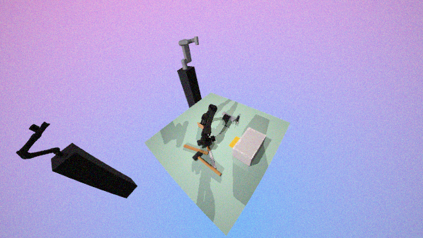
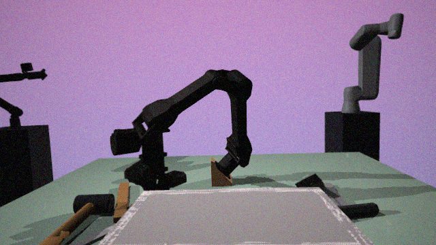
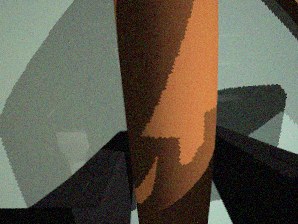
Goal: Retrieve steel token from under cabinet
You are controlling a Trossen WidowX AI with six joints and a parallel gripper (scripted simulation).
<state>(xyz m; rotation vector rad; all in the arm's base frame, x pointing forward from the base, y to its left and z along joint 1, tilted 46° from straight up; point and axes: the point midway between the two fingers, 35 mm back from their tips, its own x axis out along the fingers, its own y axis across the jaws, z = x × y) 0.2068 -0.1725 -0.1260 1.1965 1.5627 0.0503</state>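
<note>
Token hidden, its position relative to the gripper (image 1: pixel 206 143) (image 2: pixel 154 183) (image 3: pixel 172 137) unclear; fingers clamp an orange handle (image 3: pixel 197 65).

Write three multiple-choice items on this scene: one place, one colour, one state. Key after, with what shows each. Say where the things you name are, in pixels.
1. Where is the yellow patch (image 1: pixel 234 142)?
A) On top of the cabinet (image 1: pixel 249 142) (image 2: pixel 231 218)
B) On the table, on the cabinet's side nearer the gripper
C) At a table corner

2. What colour is the head of the hammer-like tool (image 1: pixel 197 156) (image 2: pixel 93 203)?
A) Black
B) White
C) Red

3. What state are the fingers (image 1: pixel 211 139) (image 2: pixel 175 178) in?
A) Open, nothing between them
B) Shut on nothing
C) Shut on an orange-brown handle (image 3: pixel 200 75)

Key:
1 B: the top view shows it on the table, between cabinet and gripper.
2 A: top and exterior views show a black head.
3 C: the wrist view shows the handle between them.
</note>
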